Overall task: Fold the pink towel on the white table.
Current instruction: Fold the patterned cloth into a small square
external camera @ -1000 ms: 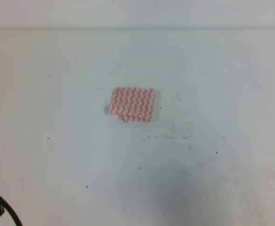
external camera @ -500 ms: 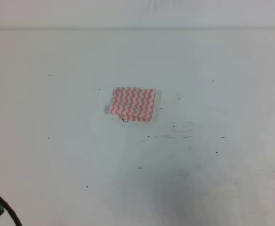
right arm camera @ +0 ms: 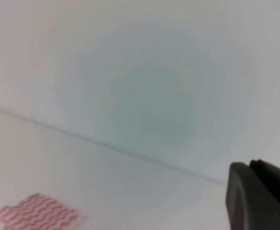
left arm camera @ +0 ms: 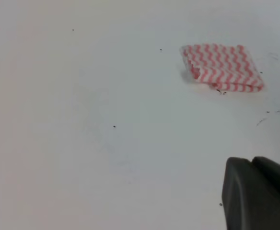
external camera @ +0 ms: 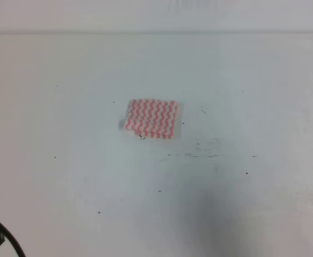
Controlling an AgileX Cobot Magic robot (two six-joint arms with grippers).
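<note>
The towel (external camera: 151,119) lies folded into a small rectangle near the middle of the bench (external camera: 242,80), nothing touching it. Only a dark edge of each arm's fingers shows, so their opening cannot be told.

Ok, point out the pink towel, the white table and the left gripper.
pink towel (external camera: 151,118), exterior high view, middle of the striped cloth.
white table (external camera: 253,80), exterior high view, bare surface right of the towel.
left gripper (left arm camera: 257,194), left wrist view, dark finger at lower right.
</note>
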